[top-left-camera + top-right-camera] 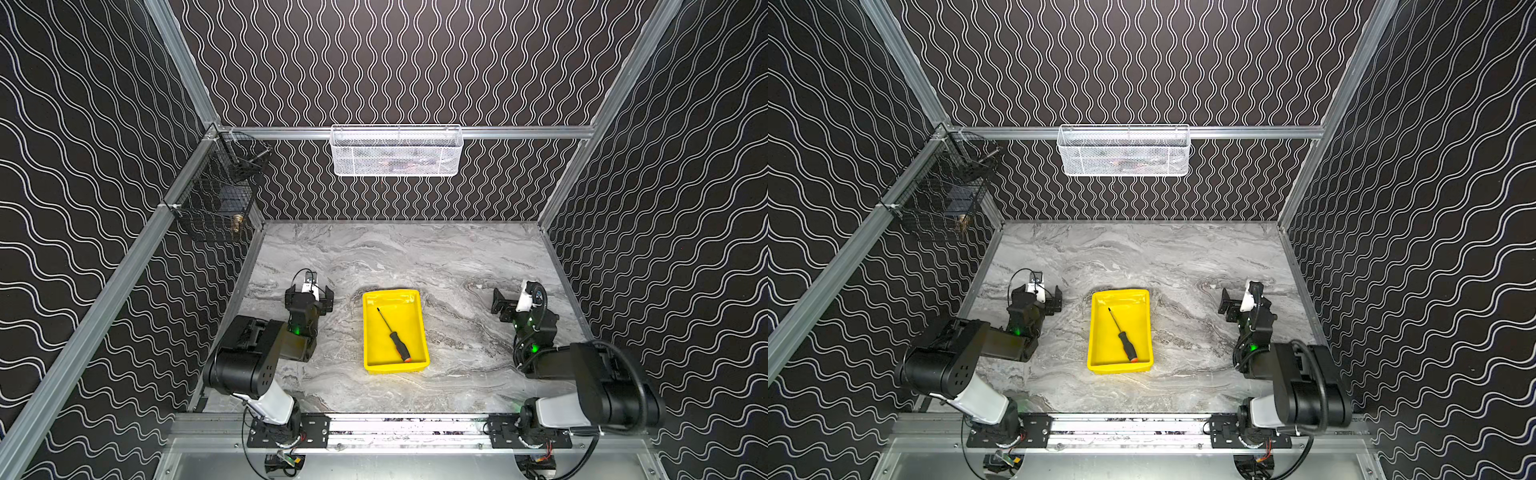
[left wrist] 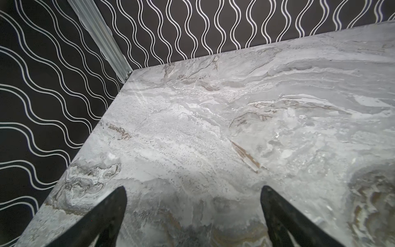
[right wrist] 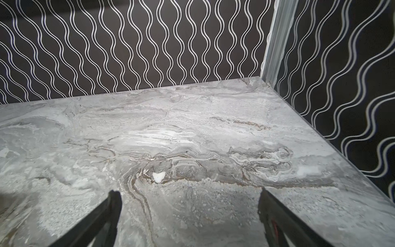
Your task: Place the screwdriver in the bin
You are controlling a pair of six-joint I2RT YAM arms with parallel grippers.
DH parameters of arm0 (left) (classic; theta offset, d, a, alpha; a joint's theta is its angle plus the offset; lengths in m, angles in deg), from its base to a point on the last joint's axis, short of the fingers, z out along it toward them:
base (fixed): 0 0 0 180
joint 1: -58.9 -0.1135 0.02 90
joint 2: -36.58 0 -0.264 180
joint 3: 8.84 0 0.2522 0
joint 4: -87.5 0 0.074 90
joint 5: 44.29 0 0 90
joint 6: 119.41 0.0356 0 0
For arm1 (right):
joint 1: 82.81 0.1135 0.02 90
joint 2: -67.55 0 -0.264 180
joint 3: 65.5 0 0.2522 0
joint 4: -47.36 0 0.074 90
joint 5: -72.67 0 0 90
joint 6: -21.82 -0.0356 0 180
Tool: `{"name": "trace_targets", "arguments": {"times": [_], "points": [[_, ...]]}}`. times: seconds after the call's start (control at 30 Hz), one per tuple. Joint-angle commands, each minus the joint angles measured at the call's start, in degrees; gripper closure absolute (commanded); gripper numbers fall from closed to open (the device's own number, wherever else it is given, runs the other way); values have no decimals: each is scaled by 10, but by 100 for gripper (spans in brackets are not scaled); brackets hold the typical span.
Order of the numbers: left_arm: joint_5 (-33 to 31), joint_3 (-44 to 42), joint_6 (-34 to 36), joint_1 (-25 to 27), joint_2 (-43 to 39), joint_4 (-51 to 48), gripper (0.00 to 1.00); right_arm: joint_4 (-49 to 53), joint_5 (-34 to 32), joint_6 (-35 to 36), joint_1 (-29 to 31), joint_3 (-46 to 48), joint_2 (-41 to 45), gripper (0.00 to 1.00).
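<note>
The screwdriver (image 1: 394, 334) lying diagonally inside the yellow bin (image 1: 395, 368), centre of frame, left pincer (image 2: 193, 187) released, right pincer (image 3: 189, 190) released too, both over the marbled bench (image 2: 213, 128).

White mesh basket (image 1: 395, 151), black cage (image 1: 216, 199), marble tabletop (image 1: 415, 257)

Black-handled, orange-capped screwdriver (image 1: 394, 334) lies diagonally inside the shallow yellow bin (image 1: 423, 328); tip toward the far wall.

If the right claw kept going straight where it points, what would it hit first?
Likely the bare marble tabletop, since the open right gripper tilts down toward it. Nothing stands between; were it flatter, the wavy-patterned back wall.
</note>
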Motion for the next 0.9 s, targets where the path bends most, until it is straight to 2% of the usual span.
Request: {"name": "trace_targets", "arguments": {"times": [0.0,0.07,0.17,0.23,0.37,0.43,0.53,0.87], "points": [[29,-7,-7,-7,5,25,1,-66,9,13,0,-17,-30,1],[45,-2,1,-10,9,30,1,59,11,11,-1,-55,-5,1],[56,14,-6,-16,8,-8,1,3,10,-7,-15,-50,-31,0],[76,23,-13,-27,5,-33,1,46,6,-8,-17,-59,-18,0],[94,30,-18,-37,10,-39,1,10,8,-7,-17,-51,-28,0],[101,32,-19,-41,9,-47,1,32,-10,-8,-16,-55,-21,0],[102,30,-19,-42,9,-42,1,6,-11,-7,-16,-49,-27,1],[102,24,-12,-41,8,-26,1,14,-11,-7,-16,-51,-25,0]]}}
